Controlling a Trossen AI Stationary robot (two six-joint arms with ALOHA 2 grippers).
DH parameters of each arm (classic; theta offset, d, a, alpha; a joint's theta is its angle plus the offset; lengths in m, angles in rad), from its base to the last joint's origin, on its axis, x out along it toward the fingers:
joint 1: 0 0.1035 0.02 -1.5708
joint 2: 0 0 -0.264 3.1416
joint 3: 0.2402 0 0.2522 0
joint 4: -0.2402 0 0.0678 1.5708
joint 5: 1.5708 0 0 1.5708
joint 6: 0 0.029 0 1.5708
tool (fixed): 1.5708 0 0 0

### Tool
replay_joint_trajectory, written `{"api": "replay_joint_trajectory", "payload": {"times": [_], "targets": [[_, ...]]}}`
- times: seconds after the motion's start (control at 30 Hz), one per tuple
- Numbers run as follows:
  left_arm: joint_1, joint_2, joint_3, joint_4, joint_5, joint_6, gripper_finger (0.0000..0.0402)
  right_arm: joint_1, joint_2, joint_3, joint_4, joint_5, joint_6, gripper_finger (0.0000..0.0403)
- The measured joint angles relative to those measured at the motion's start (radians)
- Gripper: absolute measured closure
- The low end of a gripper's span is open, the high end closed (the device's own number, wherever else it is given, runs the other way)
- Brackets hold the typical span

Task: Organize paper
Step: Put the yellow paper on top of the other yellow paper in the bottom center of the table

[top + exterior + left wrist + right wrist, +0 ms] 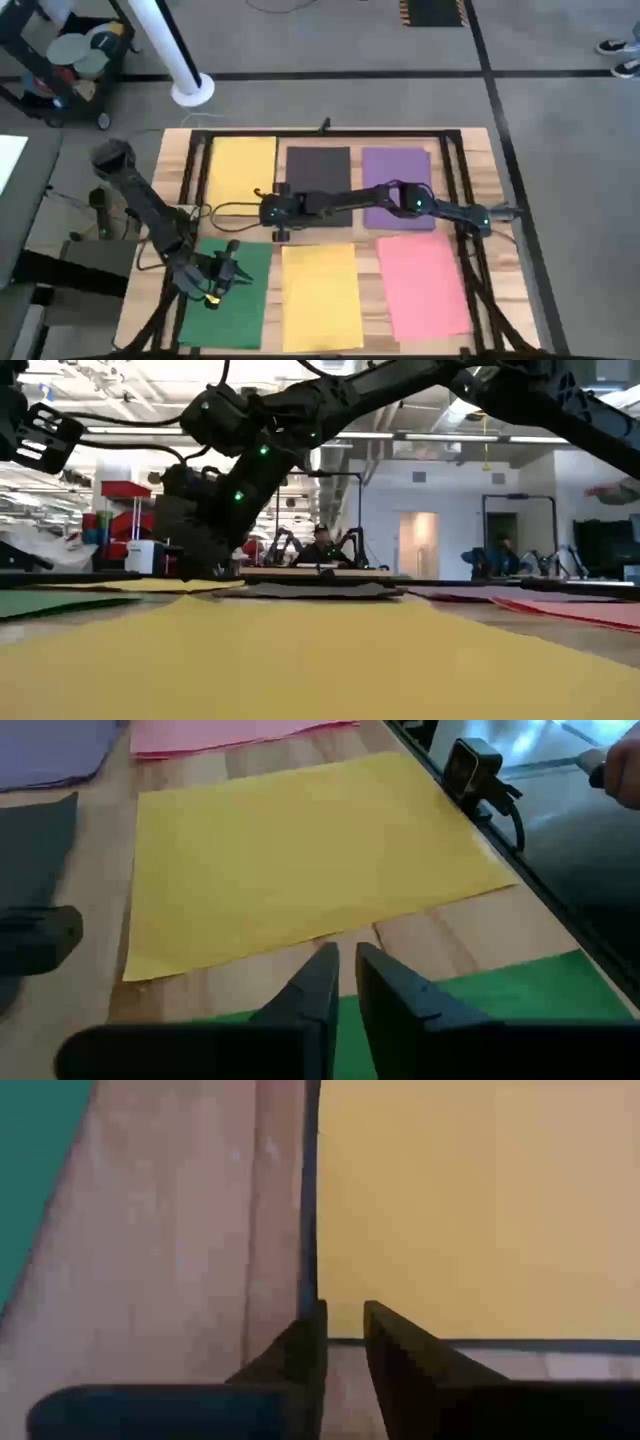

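Observation:
Six paper sheets lie flat on the wooden table in two rows. The far row is yellow [240, 165], dark grey [318, 170] and purple [397, 185]. The near row is green [225, 300], yellow [320, 295] and pink [420, 285]. My right gripper [272, 212] reaches across from the right. Its fingers stand a little apart at the far yellow sheet's near right corner [330, 1295]. My left gripper [347, 952] hovers over the green sheet's [500, 995] right part, fingers almost together, holding nothing. My right gripper points slanting down at the far yellow sheet's corner [335, 1330], one fingertip on either side of it. The fingers hide the sheet's edge, so I cannot tell whether they touch the paper. The sheet lies flat on the table.
A black metal frame [455, 190] runs around the tabletop, and a small camera [475, 770] sits at its near edge. A person's hand [620, 765] shows beyond the table. A cable [225, 208] lies between the rows. A white pole base [192, 88] and a cart [70, 60] stand behind.

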Motion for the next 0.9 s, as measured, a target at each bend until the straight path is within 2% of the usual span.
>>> {"api": "replay_joint_trajectory", "payload": {"times": [0.17, 0.33, 0.5, 0.9], "targets": [[0.000, 0.000, 0.000, 0.001, -0.021, 0.078, 0.0366, -0.004, 0.000, 0.000, 0.005, 0.000, 0.003, 0.0274], [0.001, 0.000, 0.000, 0.000, -0.040, 0.124, 0.0366, -0.016, 0.019, 0.003, 0.035, -0.011, 0.003, 0.0252], [0.001, 0.002, 0.000, -0.003, -0.116, 0.033, 0.0366, -0.017, 0.044, 0.003, 0.040, -0.015, -0.028, 0.0251], [0.001, 0.002, 0.000, -0.030, -0.097, -0.063, 0.0366, -0.009, 0.045, 0.031, 0.058, -0.018, -0.021, 0.0261]]}}
